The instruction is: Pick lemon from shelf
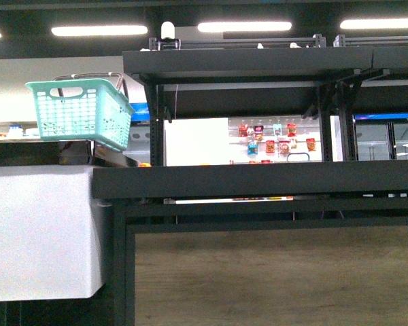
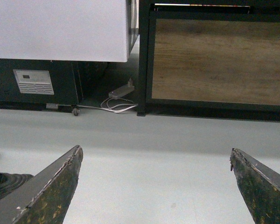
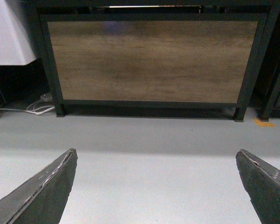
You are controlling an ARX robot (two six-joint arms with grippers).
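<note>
I am looking at the shelf point(image 1: 258, 180) and cannot make out the lemon on it. A wood panel point(image 1: 272, 272) is sitting under the shelf, a basket point(image 1: 78, 112) is resting left of it, and grey floor point(image 3: 149, 135) is lying before it. The left gripper point(image 2: 155, 151) and the right gripper point(image 3: 156, 151) are gaping wide, holding nothing. Packets point(image 1: 275, 139) behind the shelf are too small to read.

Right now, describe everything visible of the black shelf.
The shelf is a black metal frame carrying wide dark trays in tiers, their raised front lips facing the camera; seen from below, the tray tops are hidden. A wood-look panel fills its base. It stands on the grey floor, beside a white cabinet.
</note>
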